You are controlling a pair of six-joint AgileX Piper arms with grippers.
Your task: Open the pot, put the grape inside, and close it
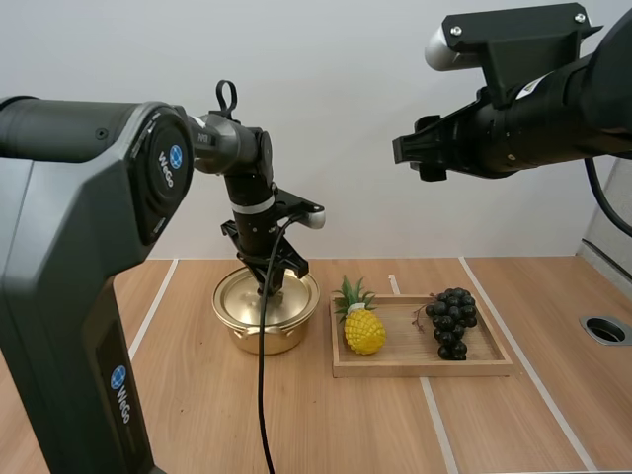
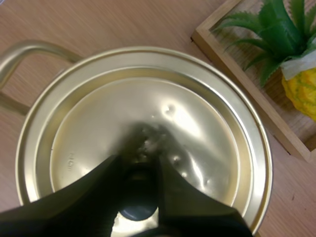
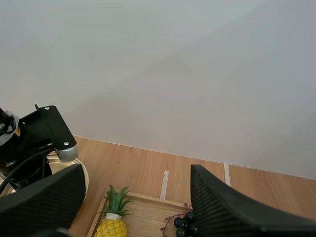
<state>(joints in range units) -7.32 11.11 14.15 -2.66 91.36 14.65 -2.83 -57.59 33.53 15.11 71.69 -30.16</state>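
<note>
Lid knob [image 2: 138, 210] half hidden, pinched in left jaws, pot handle [image 2: 22, 51] cropped

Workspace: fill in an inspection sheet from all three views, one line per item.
Surface: wooden table marked with pale tape lines.
Job's things: gold pot with its lid on; grapes lying at the right end of the wooden tray.
Clutter: toy pineapple on the tray's left end, next to the pot.
Grippers: left gripper is down on the lid, its fingers closed on the dark knob; right gripper is raised high over the table, open and holding nothing.
Cables: none but the robot's own.
Surroundings: plain pale wall behind the table.
</note>
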